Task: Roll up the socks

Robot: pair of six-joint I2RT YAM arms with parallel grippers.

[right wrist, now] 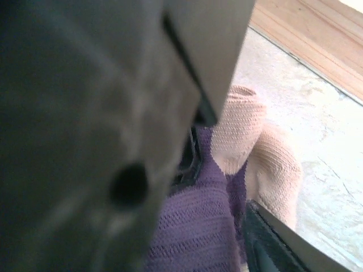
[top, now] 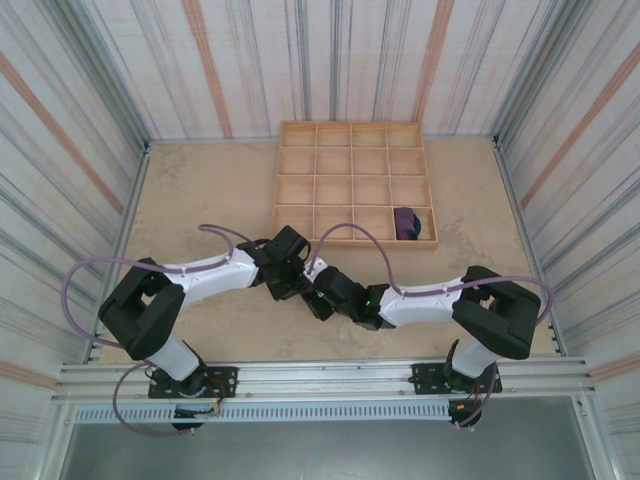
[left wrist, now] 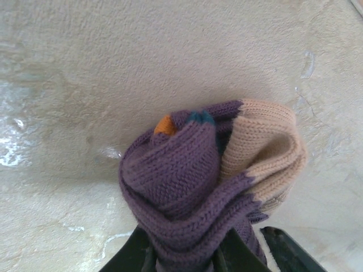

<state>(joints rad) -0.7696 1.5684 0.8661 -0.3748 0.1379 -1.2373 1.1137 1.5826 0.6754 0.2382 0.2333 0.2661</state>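
Ribbed knit socks (left wrist: 187,187) (matt cloth) on a rough, mottled table (left wrist: 85,68).

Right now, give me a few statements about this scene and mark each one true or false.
1. A rolled purple bundle lies in the near right corner compartment of the wooden tray. True.
2. The left hand is clamped on the purple socks. True.
3. The tray stands between the two arm bases. False: it stands at the far side of the table.
4. The held socks show a green cuff. False: the cuff is peach.
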